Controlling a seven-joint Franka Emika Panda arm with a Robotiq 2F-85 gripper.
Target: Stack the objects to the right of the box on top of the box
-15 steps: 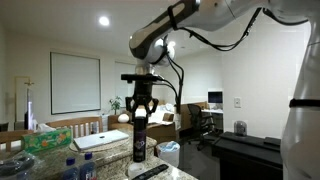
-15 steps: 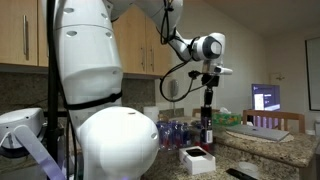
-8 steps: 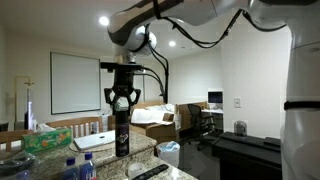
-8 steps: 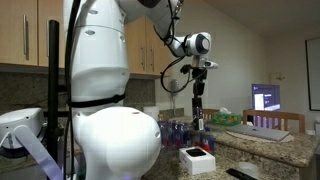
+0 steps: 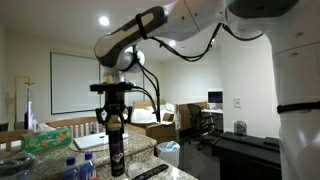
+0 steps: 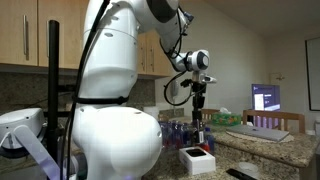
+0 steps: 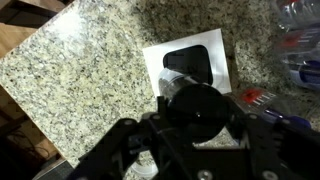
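Black fingers (image 5: pixel 126 118) stay clamped on the dark bottle (image 5: pixel 117 152), and over the last second the arm swings it sideways and a bit lower. Wrist view puts the bottle right over the white box (image 7: pixel 155 58) on the granite worktop (image 7: pixel 70 80). Can't tell if it's touching. Looks lined up, probably just lower and release.

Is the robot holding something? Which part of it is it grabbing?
Yes. The tool is clamped on the tall dark bottle at its top end, and the rest of the bottle points straight down below it.
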